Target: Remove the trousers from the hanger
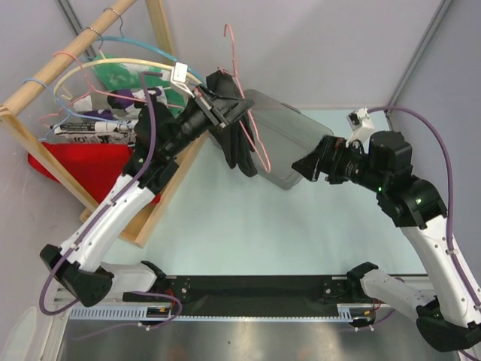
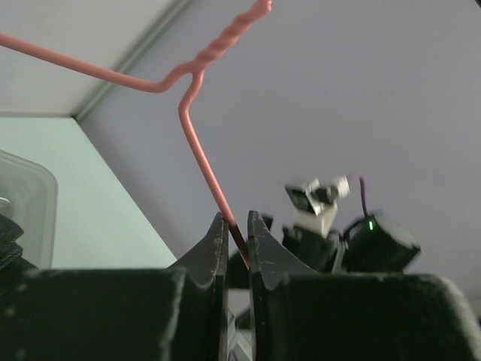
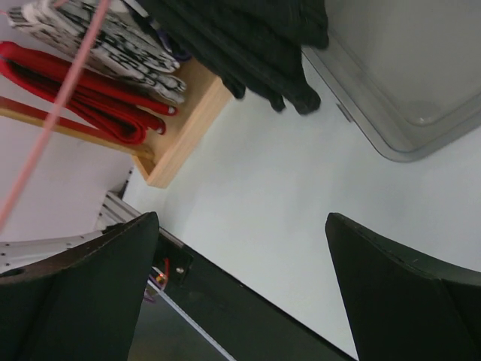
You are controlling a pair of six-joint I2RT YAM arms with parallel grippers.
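Observation:
The pink wire hanger [image 1: 258, 139] is held up in the air by my left gripper [image 1: 224, 105], which is shut on its wire. The black trousers [image 1: 237, 147] hang draped over it, above the table and beside the clear bin. In the left wrist view the pink wire [image 2: 197, 143] runs down between the closed fingers of the gripper [image 2: 237, 229]. My right gripper [image 1: 307, 167] is open and empty, to the right of the trousers and apart from them. The right wrist view shows the trousers [image 3: 248, 37] at the top, above the open gripper [image 3: 240, 222], and the pink wire [image 3: 52, 113] at the left.
A clear plastic bin [image 1: 285, 143] lies behind the trousers, also seen in the right wrist view [image 3: 406, 90]. A wooden rack [image 1: 161, 188] at the left holds a red cloth [image 1: 83, 169], patterned garments [image 1: 98, 131], a blue hanger [image 1: 113, 41] and a cream hanger [image 1: 128, 64].

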